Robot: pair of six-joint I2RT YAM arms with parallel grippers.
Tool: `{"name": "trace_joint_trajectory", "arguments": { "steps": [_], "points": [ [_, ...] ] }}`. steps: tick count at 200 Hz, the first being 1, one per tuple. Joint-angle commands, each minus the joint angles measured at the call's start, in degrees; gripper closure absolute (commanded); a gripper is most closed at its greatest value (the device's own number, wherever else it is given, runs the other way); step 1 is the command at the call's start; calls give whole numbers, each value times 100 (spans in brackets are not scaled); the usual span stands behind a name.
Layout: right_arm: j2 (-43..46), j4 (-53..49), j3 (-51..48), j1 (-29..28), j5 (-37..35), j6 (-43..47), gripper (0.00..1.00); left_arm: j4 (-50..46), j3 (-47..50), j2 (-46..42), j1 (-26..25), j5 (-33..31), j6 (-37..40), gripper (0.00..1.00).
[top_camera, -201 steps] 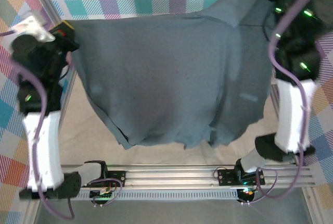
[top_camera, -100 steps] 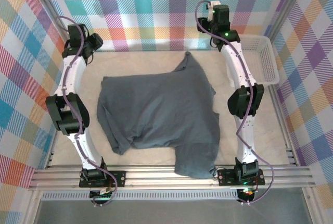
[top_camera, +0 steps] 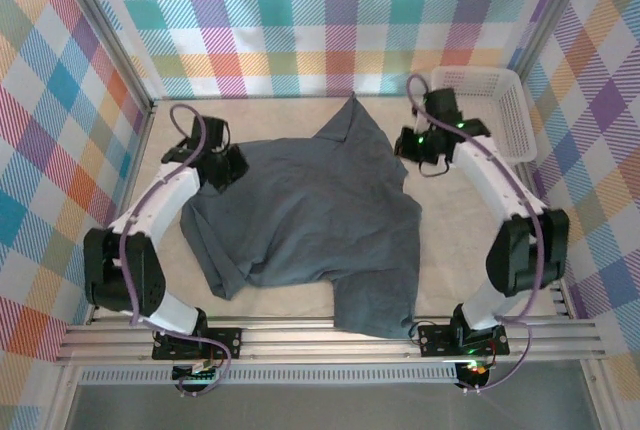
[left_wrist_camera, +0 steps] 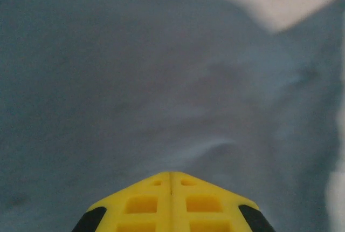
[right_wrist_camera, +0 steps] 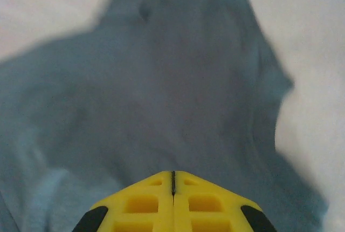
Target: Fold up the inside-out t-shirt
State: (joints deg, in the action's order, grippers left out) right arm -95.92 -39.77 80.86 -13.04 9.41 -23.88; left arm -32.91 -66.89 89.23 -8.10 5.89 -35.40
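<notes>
I see the inside-out t-shirt [top_camera: 310, 215] lying rumpled across the middle of the table [top_camera: 460, 235], one sleeve pointing at the far wall. My left arm bends inward from its elbow, with the left pincer [top_camera: 232, 166] over the shirt's left edge. The right arm mirrors it, and the right pincer [top_camera: 404, 144] sits at the right edge. Both pincers' yellow fingers [left_wrist_camera: 141, 205] are pressed together with nothing between them.

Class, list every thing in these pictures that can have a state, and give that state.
t-shirt: spread out flat, rumpled, not yet folded.
left end effector: shut, fingers together, over the t-shirt.
right end effector: shut, over the t-shirt.
basket: upright, in the far right corner.
</notes>
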Motion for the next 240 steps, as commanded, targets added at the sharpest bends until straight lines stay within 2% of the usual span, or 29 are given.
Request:
{"name": "trace_joint_trajectory", "arguments": {
  "steps": [1, 22, 63, 87, 121, 131, 145, 158, 169, 189, 217, 240],
  "points": [
    [-664, 290, -179, -121, 227, -536, 100, -140, 2, 468, 250, -633, -118, 100],
    [-1244, 439, -132, -236, 33, -784, 100, 9, -274, 1249, 476, -618, -124, 100],
    [-2175, 703, 280, -514, -1041, -1243, 100, -32, -1411, 2680, 619, -921, -148, 100],
    [-2925, 386, 1070, -533, -1502, -1501, 100, -617, -2544, 3702, 687, -741, -316, 100],
    [-3860, 307, 2431, -498, -1944, -1455, 100, -608, -3774, 4513, 704, -784, -250, 100],
    [-4133, 204, 2973, -465, -1951, -1348, 100, -629, -4169, 4638, 736, -728, -201, 100],
    [-4390, -21, 3836, -403, -1552, -1077, 100, -535, -4482, 4562, 777, -509, -159, 100],
    [-4342, -373, 4561, -392, -1355, -860, 100, -434, -4562, 4188, 805, -260, -106, 90],
    [-3980, -477, 4700, -388, -1217, -715, 100, -365, -4446, 3678, 801, -78, -26, 81],
    [-2695, -247, 3670, -392, -1014, -577, 100, -216, -3749, 2402, 766, 83, 32, 67],
    [-119, 433, 541, -386, -1171, -735, 94, -122, -2128, 456, 589, 74, 87, 59],
    [1910, 548, -2042, -387, -1204, -1293, 81, -67, -583, -1070, 235, -213, 367, 57]
  ]
}}
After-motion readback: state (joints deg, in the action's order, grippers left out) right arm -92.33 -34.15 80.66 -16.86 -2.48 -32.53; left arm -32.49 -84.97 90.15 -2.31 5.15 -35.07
